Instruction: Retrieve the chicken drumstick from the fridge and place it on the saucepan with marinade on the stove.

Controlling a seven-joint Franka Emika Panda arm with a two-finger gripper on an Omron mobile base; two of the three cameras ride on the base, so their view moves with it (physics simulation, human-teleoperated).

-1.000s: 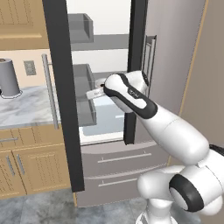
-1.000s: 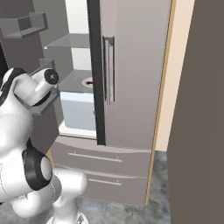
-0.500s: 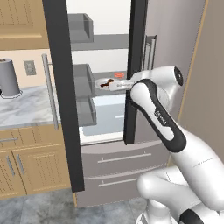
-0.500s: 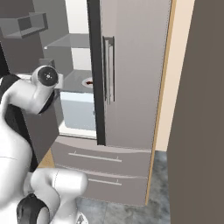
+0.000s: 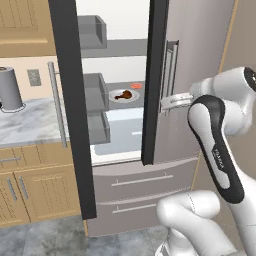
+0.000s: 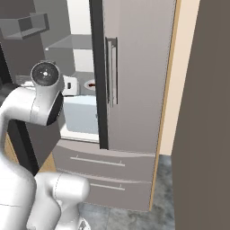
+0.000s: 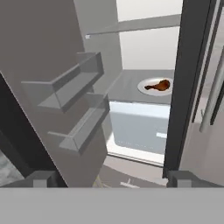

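While the fridge [image 5: 195, 60] stays open, the spread pincer [image 5: 167, 103] has drawn back rightward

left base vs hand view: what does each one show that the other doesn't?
Left base view alone: the counter with a grey canister, wooden cabinets, the fridge's lower drawers, a small red-orange item behind the plate, and the open end effector by the right door's handles.

Hand view alone: the door bins close up.

Both: the open fridge and the chicken drumstick on its white plate.
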